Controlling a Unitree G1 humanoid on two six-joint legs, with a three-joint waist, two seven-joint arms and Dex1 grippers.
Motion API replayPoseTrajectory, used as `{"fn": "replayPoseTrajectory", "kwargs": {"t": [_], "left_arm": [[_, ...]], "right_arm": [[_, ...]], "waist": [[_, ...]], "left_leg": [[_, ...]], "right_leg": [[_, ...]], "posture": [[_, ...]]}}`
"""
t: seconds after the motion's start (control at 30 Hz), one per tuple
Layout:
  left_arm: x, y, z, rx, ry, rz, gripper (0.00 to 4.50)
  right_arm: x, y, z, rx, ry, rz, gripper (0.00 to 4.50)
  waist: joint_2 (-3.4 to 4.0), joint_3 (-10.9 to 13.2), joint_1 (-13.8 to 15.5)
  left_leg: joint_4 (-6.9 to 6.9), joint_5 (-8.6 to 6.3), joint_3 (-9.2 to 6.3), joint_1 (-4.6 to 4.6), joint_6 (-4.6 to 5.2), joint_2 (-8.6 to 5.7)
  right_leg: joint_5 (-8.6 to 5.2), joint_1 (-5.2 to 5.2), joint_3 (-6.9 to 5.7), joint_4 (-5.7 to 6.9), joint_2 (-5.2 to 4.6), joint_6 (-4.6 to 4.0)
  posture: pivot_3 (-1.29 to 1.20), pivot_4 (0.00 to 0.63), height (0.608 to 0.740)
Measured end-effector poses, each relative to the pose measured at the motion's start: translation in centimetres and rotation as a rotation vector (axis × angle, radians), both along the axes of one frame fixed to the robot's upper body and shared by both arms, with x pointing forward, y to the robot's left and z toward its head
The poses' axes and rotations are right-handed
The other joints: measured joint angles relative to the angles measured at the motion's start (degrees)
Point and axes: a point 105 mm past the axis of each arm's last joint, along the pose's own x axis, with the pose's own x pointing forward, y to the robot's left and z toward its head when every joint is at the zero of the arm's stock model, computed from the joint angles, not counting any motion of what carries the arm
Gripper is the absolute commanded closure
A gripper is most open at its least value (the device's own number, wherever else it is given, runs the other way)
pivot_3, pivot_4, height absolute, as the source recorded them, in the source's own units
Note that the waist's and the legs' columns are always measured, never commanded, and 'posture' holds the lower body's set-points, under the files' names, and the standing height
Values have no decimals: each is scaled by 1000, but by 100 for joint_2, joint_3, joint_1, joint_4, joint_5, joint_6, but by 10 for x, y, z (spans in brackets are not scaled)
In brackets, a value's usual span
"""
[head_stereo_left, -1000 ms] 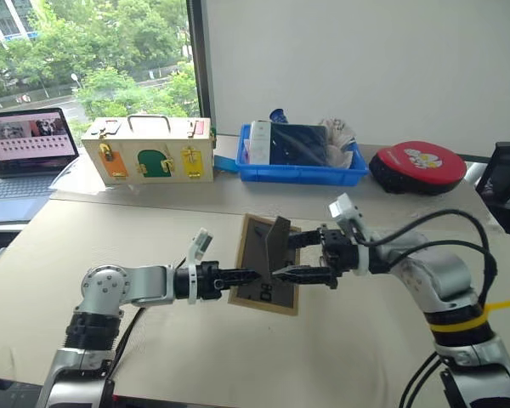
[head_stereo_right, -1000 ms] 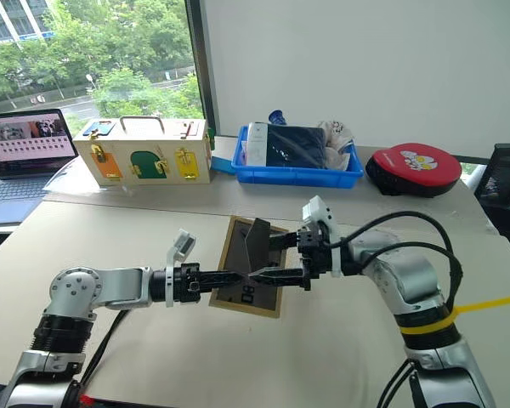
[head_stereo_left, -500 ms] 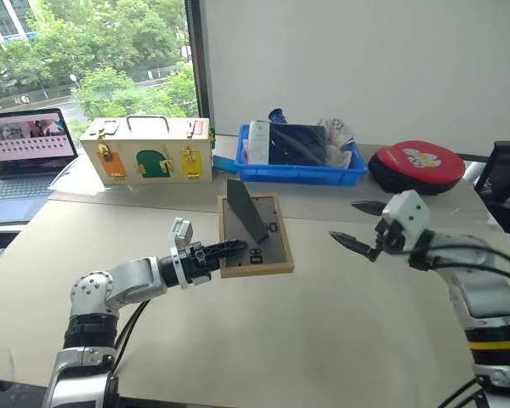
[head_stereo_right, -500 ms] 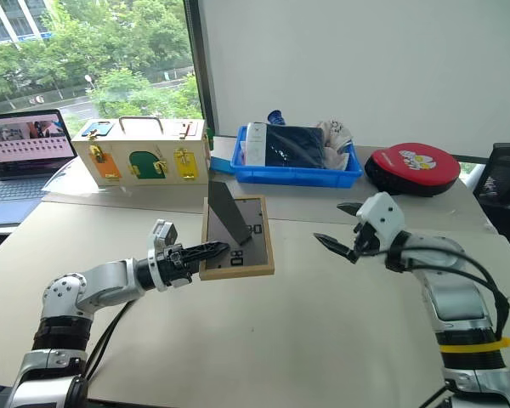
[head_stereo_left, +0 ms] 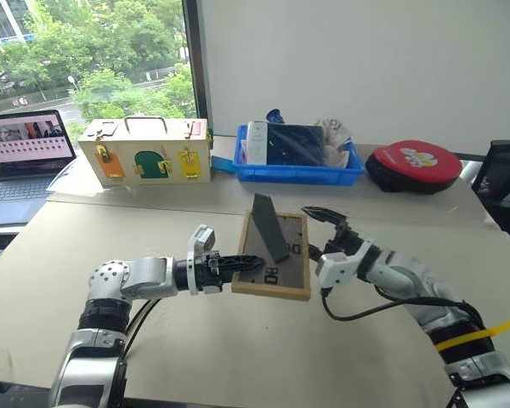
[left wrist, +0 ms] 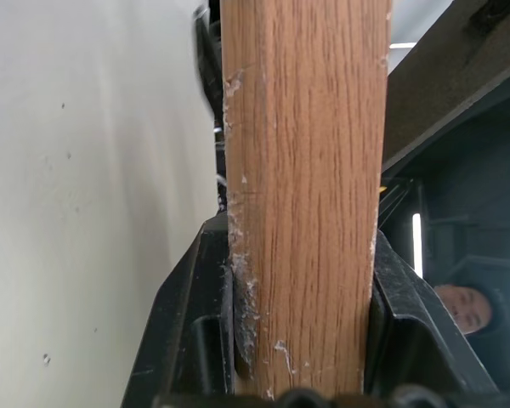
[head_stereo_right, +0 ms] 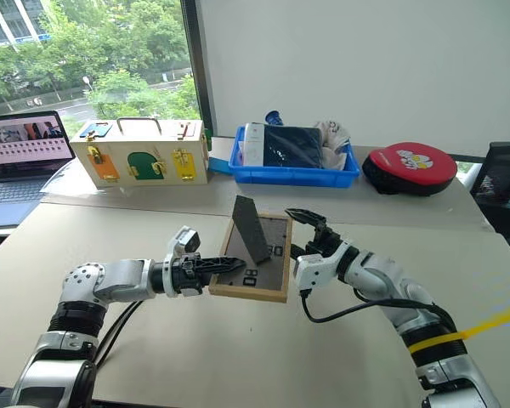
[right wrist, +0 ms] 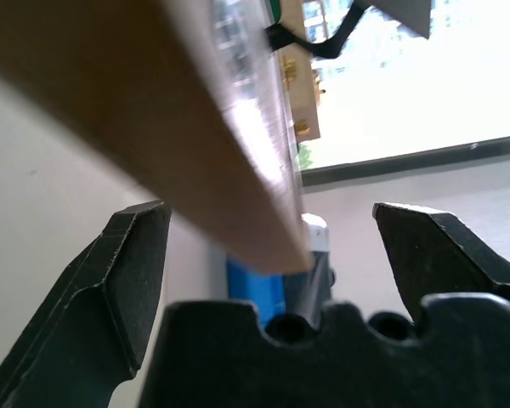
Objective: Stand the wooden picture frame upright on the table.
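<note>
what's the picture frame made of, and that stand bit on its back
The wooden picture frame: light wood, likely oak, with visible grain and chipped edges in the left wrist view. Its fold-out stand: matte dark grey board, perhaps fibreboard or card; the look leaves that open.

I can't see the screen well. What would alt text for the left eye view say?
Two robot arms meet over a beige table: the left gripper clamps the edge of a wooden picture frame, raised with its dark back and fold-out stand showing, while the open right gripper reaches around its other side. Behind stand a cream latch box, a blue bin, a laptop and a red case.
</note>
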Motion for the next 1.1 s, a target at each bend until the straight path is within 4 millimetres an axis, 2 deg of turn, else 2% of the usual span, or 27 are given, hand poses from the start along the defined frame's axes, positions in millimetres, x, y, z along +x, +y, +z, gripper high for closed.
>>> {"fn": "replayPoseTrajectory", "kwargs": {"t": [0.07,0.17,0.27,0.3,0.33,0.37,0.43,0.57,0.73,0.87,0.97,1.1], "left_arm": [[-2,3,3,28,-31,-3,3336],[-3,3,7,45,-66,8,3336],[-4,1,9,35,-81,13,3336],[-3,1,11,33,-90,17,2836],[-3,1,11,31,-93,19,2337],[-2,1,12,24,-97,29,2211],[2,5,13,32,-110,62,1475],[10,12,11,74,-167,141,0],[24,37,36,113,-459,340,0],[14,64,33,203,-686,427,0],[4,67,27,254,-799,392,0],[3,70,24,286,-870,396,0]], "right_arm": [[-2,3,1,2,-26,18,73],[-4,5,1,6,-35,32,785],[-5,5,-1,4,-30,36,1787],[-5,5,-2,4,-26,36,2217],[-5,5,-3,4,-23,36,2430],[-6,5,-5,2,-20,40,2789],[-8,7,-10,-13,-10,53,3222],[-10,9,-8,5,-4,67,3222],[4,-3,-15,162,171,23,3222],[28,-26,-6,388,453,-22,3223],[36,-19,-5,507,723,33,3223],[47,-13,-15,551,1032,1,3223]], "waist": [[0,0,1],[0,0,6],[0,0,7],[0,0,5],[0,0,5],[0,0,5],[0,0,-9],[0,0,-17],[1,0,-17],[8,5,-59],[9,6,-69],[12,8,-41]], "left_leg": [[-1,0,-1,0,0,0],[1,0,-1,3,1,0],[1,1,-2,6,3,0],[0,1,-2,9,3,0],[0,1,-2,9,3,0],[0,1,-2,10,4,0],[-1,1,-2,12,4,0],[-2,1,-2,14,4,0],[-3,3,-1,16,2,0],[-8,2,1,21,4,3],[-7,0,0,21,9,6],[-4,0,0,17,13,6]], "right_leg": [[0,0,1,0,-1,0],[0,5,0,0,-1,0],[0,6,-1,3,-1,-1],[0,9,-1,3,-1,-1],[0,9,-1,3,-1,-1],[0,9,0,4,-1,-1],[1,9,0,5,0,-1],[1,10,2,6,0,-1],[2,18,0,0,-1,-4],[3,26,-4,-6,0,-7],[3,26,-6,-4,2,-7],[3,22,-8,-4,1,-6]], "posture": [[0,150,726],[0,150,726],[0,150,726],[0,150,726],[0,150,726],[0,150,726],[0,150,726],[0,150,726],[0,150,726],[0,150,726],[0,150,726],[0,150,726]]}}
